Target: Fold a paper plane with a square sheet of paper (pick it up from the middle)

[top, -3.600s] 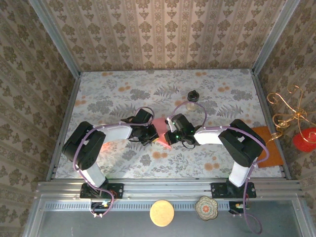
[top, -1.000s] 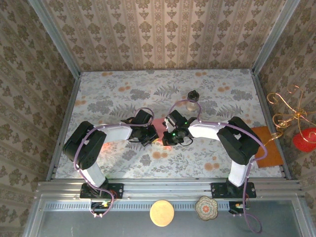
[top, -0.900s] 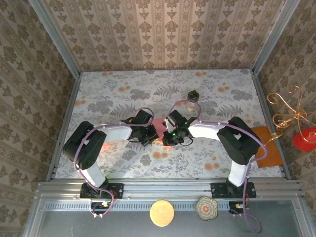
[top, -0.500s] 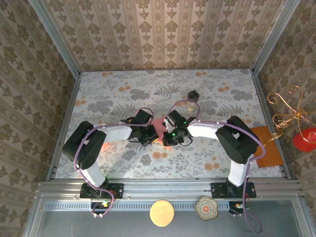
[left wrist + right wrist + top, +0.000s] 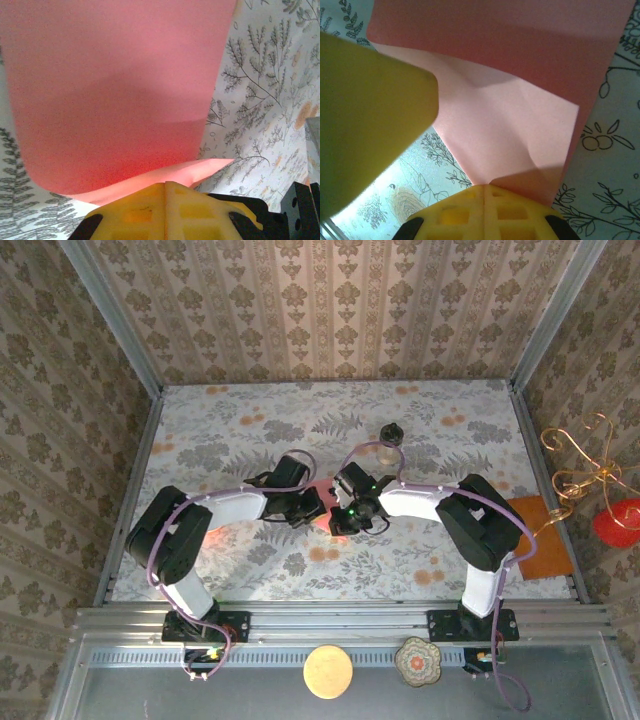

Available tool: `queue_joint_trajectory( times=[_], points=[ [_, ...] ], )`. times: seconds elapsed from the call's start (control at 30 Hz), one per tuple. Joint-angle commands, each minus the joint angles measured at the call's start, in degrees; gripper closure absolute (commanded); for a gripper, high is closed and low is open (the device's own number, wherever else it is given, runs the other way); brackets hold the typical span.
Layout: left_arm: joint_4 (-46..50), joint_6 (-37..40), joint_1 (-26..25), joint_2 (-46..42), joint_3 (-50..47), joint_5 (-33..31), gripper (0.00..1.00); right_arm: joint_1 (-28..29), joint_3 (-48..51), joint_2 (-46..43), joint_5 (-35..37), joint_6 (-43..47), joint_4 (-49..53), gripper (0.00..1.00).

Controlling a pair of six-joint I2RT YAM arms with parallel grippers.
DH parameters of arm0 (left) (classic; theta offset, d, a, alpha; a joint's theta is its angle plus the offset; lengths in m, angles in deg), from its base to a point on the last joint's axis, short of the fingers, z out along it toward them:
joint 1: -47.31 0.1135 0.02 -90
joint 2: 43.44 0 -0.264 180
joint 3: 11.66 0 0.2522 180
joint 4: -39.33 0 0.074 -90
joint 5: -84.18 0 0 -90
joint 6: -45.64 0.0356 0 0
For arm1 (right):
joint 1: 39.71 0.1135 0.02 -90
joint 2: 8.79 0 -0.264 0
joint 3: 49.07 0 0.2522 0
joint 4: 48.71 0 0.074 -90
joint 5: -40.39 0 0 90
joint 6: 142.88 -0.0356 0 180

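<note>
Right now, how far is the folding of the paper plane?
Done: the square sheet of paper is bent over on itself, with one corner flap turned in. In hand: only the right gripper is shut on an edge of it. Left: no pointed dart shape shows yet, so most folds are to come.

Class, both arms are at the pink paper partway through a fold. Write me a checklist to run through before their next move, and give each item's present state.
1. Left fingers shut on the pink sheet: no, shut empty above it.
2. Right fingers shut on the same sheet: ok.
3. Sheet bent over into a flap, as the right wrist view shows: ok.
4. Flap edges lined up for a straight crease: cannot tell.
5. Small jar standing apart from the sheet: ok.
6. Visible paper free of tears: ok.
</note>
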Motion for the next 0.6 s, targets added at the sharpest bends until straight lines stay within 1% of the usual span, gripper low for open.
queue_joint_trajectory(
  times=[0.0,0.27,0.57],
  points=[
    [-1.28,1.20,-0.33,0.69,-0.82,1.45,0.91,0.24,-0.02,2.23,2.16,0.15,4.76,0.92],
    [-0.84,2.10,0.61,2.23,-2.05,0.27,0.91,0.24,0.52,2.33,2.32,-0.03,5.12,0.93],
    [3.51,2.75,2.07,4.05,-2.18,-1.96,0.92,-0.24,1.98,0.25,0.94,-0.56,3.60,0.92]
  ],
)
